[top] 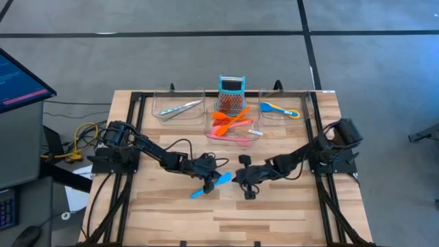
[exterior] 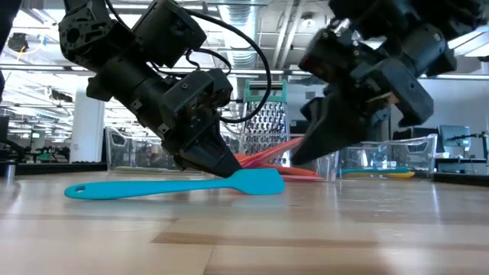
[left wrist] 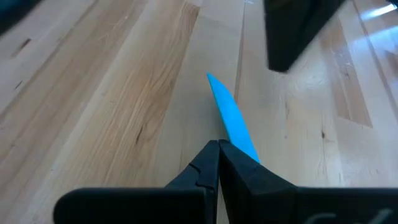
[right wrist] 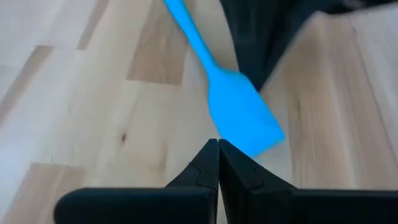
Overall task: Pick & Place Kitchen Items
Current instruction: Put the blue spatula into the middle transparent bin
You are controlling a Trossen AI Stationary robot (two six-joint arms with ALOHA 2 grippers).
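With both my pincers closed and only the right one empty, my left pincer [top: 208, 167] holds the blue spatula [top: 208, 185] tilted on edge mid-table [top: 288, 213], toward its front edge.

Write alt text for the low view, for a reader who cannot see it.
A blue spatula is held on edge on the wooden table, with the left gripper shut, tip down at its blade. The right gripper, also shut, hangs just beyond it. Behind stand a metal grater and clear trays.

right gripper [right wrist: 218, 149]: fingers pressed together | blue spatula [right wrist: 239, 115]: held on edge in left gripper, blade just ahead of fingertips
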